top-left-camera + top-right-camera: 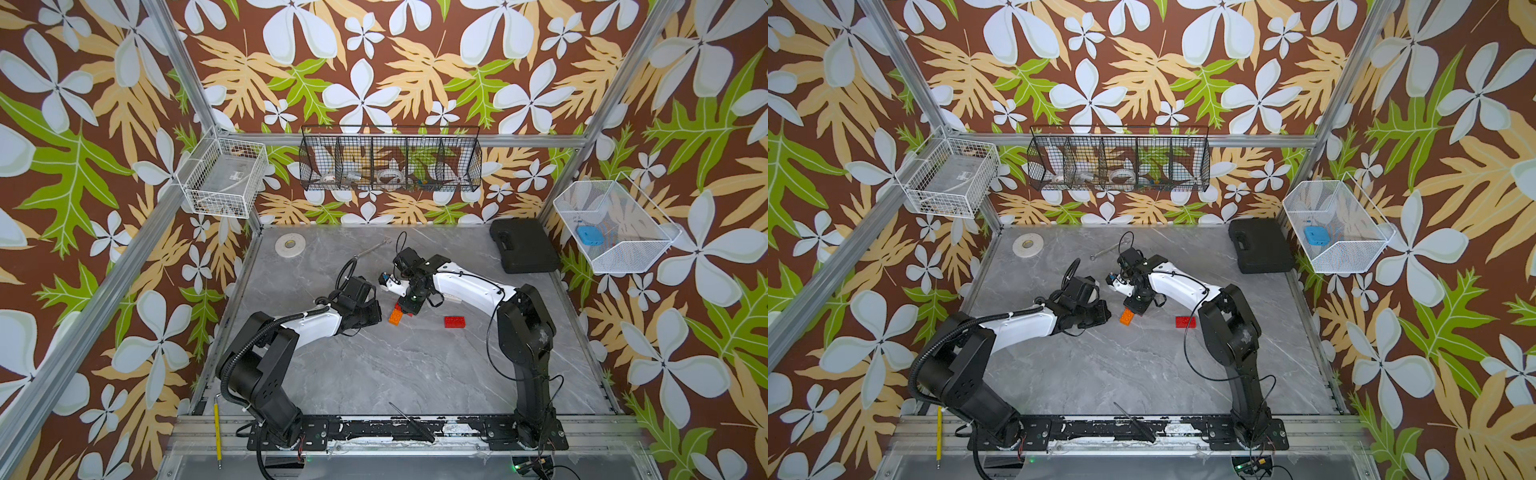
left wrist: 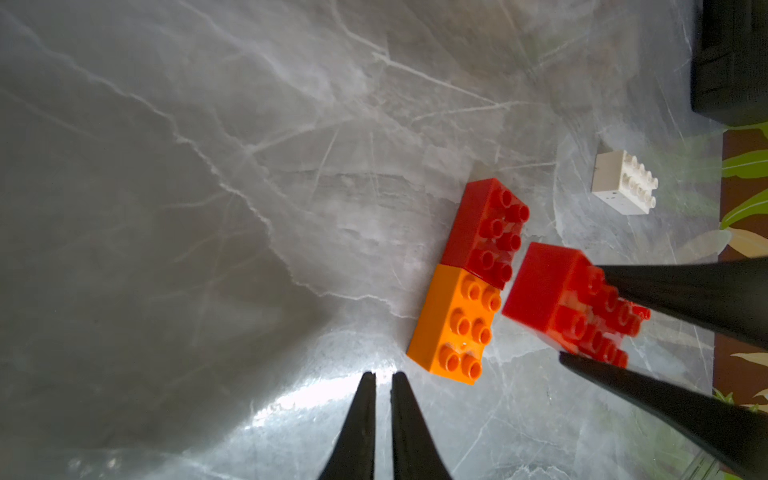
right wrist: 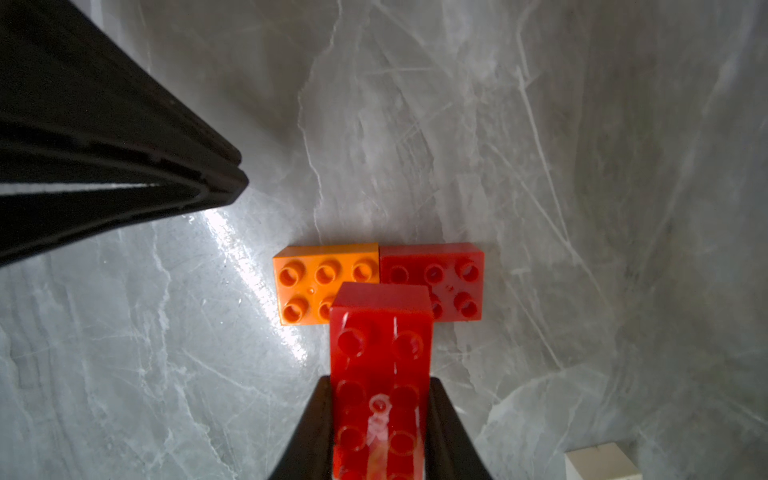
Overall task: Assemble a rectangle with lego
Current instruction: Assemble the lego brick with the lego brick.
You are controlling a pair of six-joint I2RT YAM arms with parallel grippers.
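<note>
**Red brick clamped beside the orange-red pair**

The white studded brick [image 3: 598, 461] is cut off at the frame edge. A glossy orange studded brick [image 3: 316, 282] and a red studded brick [image 3: 457, 274] lie touching, end to end. The right gripper [image 3: 380, 384] clamps a second red brick [image 3: 380, 332] just beside their seam. The left gripper [image 2: 383, 377] is near the orange brick, its fingers almost together and empty.

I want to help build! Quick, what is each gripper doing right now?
Left gripper: closed, holding nothing.
Right gripper: closed on a red brick.
</note>
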